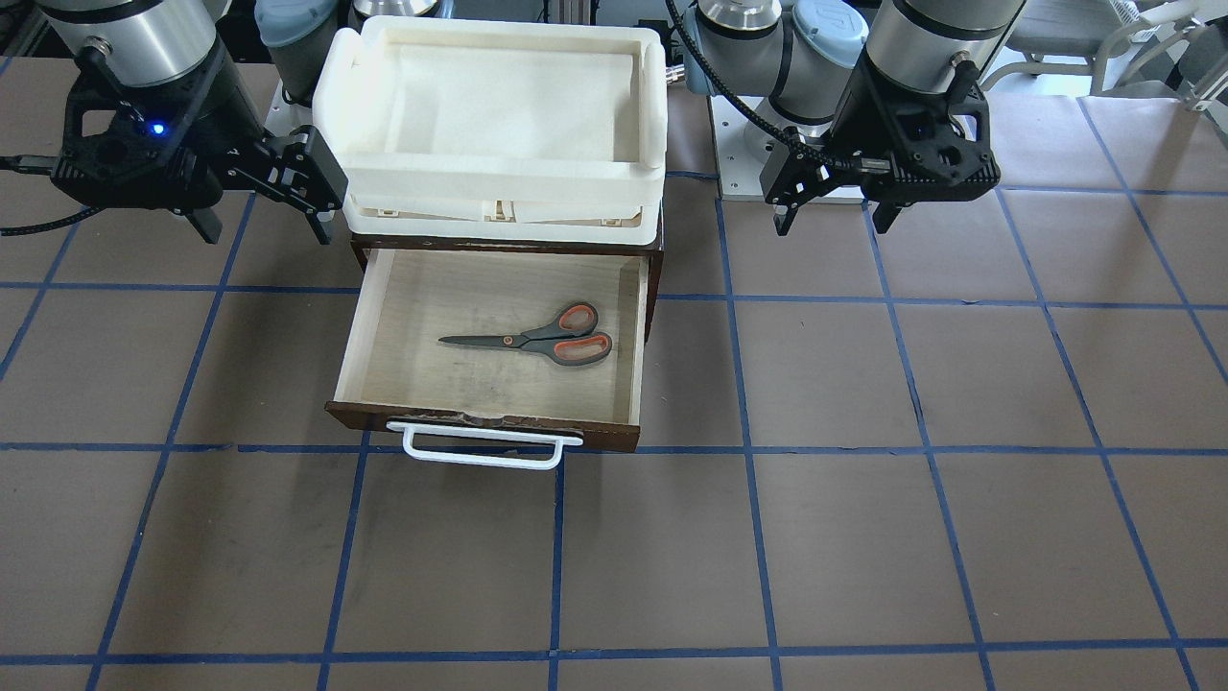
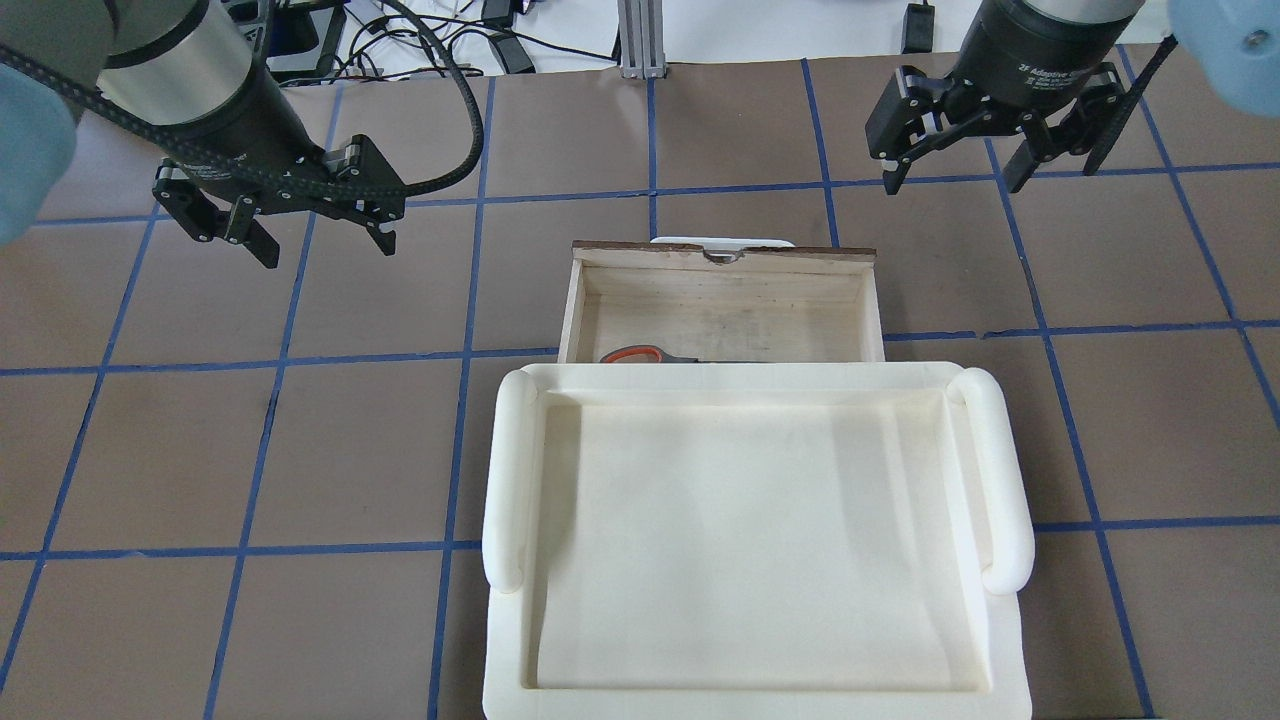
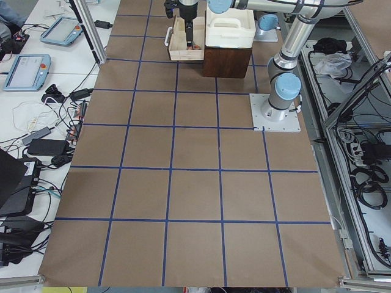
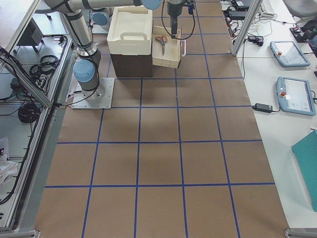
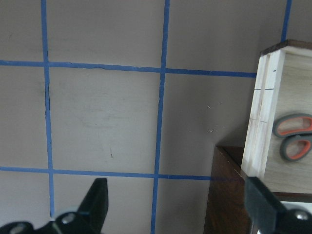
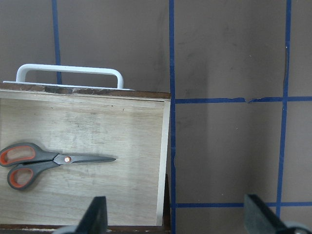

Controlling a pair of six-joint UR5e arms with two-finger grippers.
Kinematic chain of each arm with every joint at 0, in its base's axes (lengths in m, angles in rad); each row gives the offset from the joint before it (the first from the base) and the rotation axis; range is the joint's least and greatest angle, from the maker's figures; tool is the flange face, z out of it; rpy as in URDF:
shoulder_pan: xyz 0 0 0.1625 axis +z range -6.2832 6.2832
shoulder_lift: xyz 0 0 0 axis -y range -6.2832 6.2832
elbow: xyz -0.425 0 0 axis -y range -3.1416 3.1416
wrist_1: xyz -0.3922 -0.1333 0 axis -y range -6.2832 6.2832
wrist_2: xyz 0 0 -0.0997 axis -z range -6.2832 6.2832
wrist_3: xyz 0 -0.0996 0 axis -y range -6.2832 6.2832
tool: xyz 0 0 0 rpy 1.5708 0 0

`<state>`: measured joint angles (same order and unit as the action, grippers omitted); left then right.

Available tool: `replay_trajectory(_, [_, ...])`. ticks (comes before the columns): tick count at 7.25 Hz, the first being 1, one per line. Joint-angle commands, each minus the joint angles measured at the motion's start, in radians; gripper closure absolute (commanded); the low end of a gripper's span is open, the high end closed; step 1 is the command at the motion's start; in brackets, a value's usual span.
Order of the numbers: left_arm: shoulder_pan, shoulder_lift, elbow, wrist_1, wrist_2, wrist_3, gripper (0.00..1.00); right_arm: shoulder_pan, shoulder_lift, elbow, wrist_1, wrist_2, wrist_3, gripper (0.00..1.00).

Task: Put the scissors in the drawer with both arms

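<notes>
The scissors (image 1: 537,338) lie flat in the open drawer (image 1: 360,326), centre frame. The left hand (image 1: 831,228), upper right, and the right hand (image 1: 267,235), upper left, hang empty, fingers apart. Closing it likely needs a square push on the handle (image 1: 483,447).

I see the scissors (image 1: 537,338), grey-handled with orange-red lining in the loops and blades closed, lying flat on the pale plywood floor of the dark brown drawer (image 1: 422,297). The drawer stands pulled open, its white bar handle (image 1: 484,451) on the side away from the robot. The pair lies between my two spread-fingered grippers and touches neither, loops toward the left gripper (image 1: 833,223), blade tips toward the right gripper (image 1: 264,230).
</notes>
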<state>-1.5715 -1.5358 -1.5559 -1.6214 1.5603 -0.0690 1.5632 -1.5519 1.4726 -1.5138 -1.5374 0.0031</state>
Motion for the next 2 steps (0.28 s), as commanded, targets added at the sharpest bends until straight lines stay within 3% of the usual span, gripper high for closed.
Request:
replay_trajectory(1, [-0.001, 0.000, -0.001, 0.001, 0.001, 0.012, 0.00, 0.000, -0.001, 0.000, 0.000, 0.000, 0.000, 0.00])
replay_trajectory(2, [-0.001, 0.000, -0.001, 0.002, 0.003, 0.018, 0.00, 0.000, 0.001, 0.000, 0.000, -0.003, 0.000, 0.00])
